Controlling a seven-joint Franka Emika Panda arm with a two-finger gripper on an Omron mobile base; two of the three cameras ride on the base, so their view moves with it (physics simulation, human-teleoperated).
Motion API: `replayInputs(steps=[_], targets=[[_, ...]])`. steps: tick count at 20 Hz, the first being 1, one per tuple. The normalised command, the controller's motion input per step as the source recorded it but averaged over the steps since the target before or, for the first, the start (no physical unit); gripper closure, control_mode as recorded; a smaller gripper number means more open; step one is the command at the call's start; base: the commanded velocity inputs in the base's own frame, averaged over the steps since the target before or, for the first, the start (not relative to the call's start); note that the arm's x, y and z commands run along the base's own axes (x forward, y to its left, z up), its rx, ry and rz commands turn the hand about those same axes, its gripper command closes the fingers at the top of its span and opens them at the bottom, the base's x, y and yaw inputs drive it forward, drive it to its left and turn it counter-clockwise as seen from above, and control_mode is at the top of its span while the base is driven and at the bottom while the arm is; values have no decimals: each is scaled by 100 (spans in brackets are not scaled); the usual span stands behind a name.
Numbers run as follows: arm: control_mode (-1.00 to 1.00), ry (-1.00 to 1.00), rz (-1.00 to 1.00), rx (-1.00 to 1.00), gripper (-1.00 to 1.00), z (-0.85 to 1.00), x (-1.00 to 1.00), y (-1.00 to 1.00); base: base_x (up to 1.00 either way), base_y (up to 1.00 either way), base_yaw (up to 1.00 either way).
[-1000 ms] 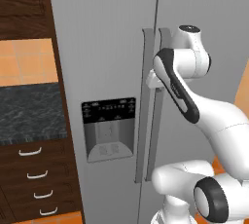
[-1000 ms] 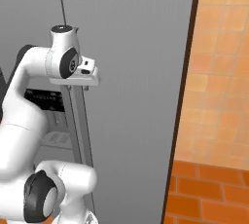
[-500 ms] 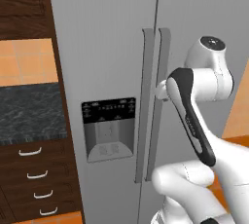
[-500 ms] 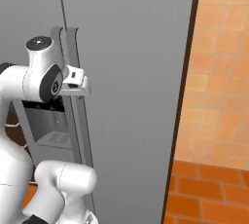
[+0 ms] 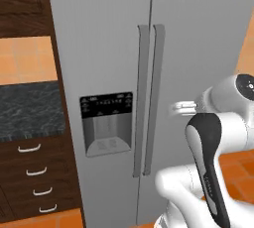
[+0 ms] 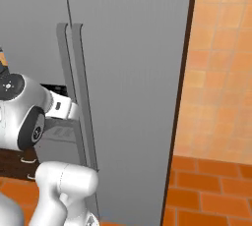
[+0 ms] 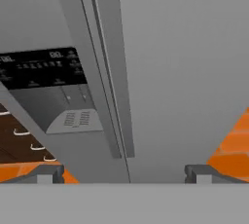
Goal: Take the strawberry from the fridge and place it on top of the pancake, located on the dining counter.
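Observation:
The fridge [image 5: 109,48] is a tall grey side-by-side unit with both doors shut, two long vertical handles [image 5: 150,98] and a black dispenser panel [image 5: 106,105]. My gripper [image 5: 179,107] hovers a short way in front of the right door, just right of the handles and clear of them. In the hand view my gripper [image 7: 124,174] points at the fridge [image 7: 185,62], with its fingertips [image 7: 46,173] far apart and nothing between them: it is open. From the right base view my gripper [image 6: 69,110] sits beside the right-hand handle [image 6: 82,102]. The strawberry, the pancake and the dining counter are out of view.
Left of the fridge stand a black-speckled countertop [image 5: 30,108] and dark wood drawers [image 5: 34,172] with white pulls. An orange tiled wall [image 6: 221,72] and brick-red floor [image 6: 206,195] lie to the fridge's right. My own arm fills the lower right of the left base view.
The gripper has moved away from the right-hand handle. The arm has dropped and drawn back from the door. The fridge doors have stayed shut.

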Motion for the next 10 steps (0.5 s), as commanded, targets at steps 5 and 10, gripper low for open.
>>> replayInputs(steps=[5, 10], targets=[[100, 0, 0, 0, -100, 0, 0, 0, -68, 5, -5], [100, 0, 0, 0, -100, 0, 0, 0, -71, 19, 0]])
